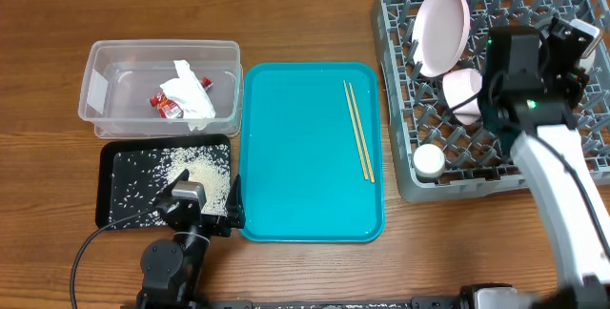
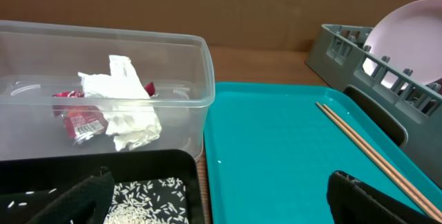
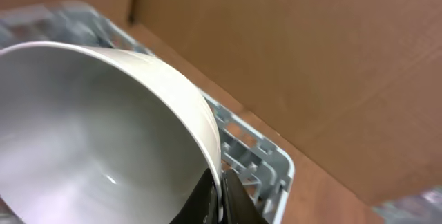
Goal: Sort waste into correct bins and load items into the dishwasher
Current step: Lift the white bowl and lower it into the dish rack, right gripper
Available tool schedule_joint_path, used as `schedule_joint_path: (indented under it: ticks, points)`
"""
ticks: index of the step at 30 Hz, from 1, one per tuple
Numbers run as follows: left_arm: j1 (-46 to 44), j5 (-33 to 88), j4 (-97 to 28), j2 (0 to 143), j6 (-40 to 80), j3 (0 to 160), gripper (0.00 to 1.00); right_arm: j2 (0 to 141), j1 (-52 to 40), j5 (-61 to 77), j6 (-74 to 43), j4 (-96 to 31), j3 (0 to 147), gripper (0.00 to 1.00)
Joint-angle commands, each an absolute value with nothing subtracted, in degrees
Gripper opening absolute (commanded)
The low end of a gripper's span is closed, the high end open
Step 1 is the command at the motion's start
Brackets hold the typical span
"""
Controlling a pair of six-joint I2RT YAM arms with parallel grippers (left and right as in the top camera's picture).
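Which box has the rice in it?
The shallow black tray, scattered with white rice. The clear tub beside it holds a crumpled napkin and a red sauce packet.

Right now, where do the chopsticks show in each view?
Overhead: chopsticks on the teal tray's right part, beside the dish rack.
Left wrist: right side, slanting across the tray.
Right wrist: not in it.
Shared landmark: the grey dish rack, in all three.

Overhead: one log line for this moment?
right gripper shut on bowl rim at dish rack | left gripper open, empty | plate, cup racked | chopsticks on teal tray
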State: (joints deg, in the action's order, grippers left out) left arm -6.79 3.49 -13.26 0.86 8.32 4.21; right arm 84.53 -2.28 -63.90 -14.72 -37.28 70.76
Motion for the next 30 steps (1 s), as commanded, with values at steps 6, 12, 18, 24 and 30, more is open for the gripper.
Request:
schedule_joint_path:
  ticks: [6, 12, 18, 24, 30]
  points:
    - [-7.11, 4.08, -13.21, 0.3, 7.27, 4.01, 1.0, 92.55, 4.4, -65.3, -14.44, -34.7, 70.87, 0.04]
    - [-7.11, 4.08, -13.21, 0.3, 7.27, 4.01, 1.0, 96.62, 5.5, -65.06, -8.21, -32.08, 70.85, 0.04]
    - [-7.11, 4.08, -13.23, 0.3, 7.27, 4.01, 1.0, 102.15, 5.5, -67.72, 0.3, -27.46, 70.85, 0.04]
    - [-7.11, 4.08, -13.21, 0.3, 7.27, 4.01, 1.0, 103.55, 5.39, -69.01, 0.51, -27.14, 70.85, 0.04]
    - [-7.11, 4.08, -13.21, 0.3, 7.27, 4.01, 1.0, 103.57, 5.39, -68.64, 1.56, -26.22, 70.85, 0.04]
